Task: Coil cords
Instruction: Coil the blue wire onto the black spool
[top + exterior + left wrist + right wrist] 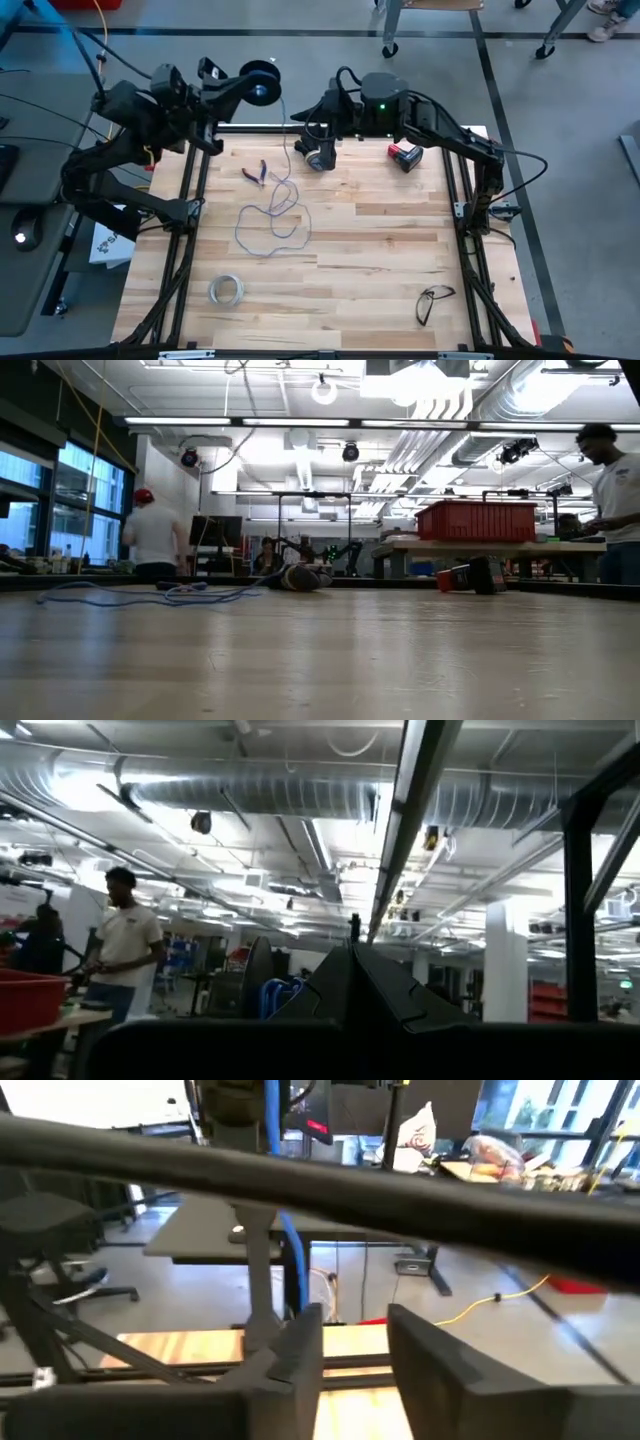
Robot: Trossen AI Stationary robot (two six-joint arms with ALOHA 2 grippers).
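The thin bluish-grey wire (272, 215) lies in loose loops on the wooden table; it also shows in the low view (150, 596). One strand (286, 135) rises to the small dark spool (262, 83), which my left gripper (245, 84) holds above the table's far edge. My right gripper (312, 150) is open, raised above the far edge just right of that strand. In the right wrist view the strand (290, 1260) runs down past one finger (300, 1345); I cannot tell whether they touch. My left gripper is shut on the spool's rim (256, 982), on the side toward the table's left. The fingers come tilted upward from the left. The spool is lifted clear of the table, with some blue wire wound on it (285, 995) and a strand hanging down.
Small pliers (255, 173) lie left of the wire. A red and black block (405, 157) sits at the far right. A whitish tape ring (226, 290) and dark glasses (434, 301) lie near the front. People stand in the room behind (155, 540).
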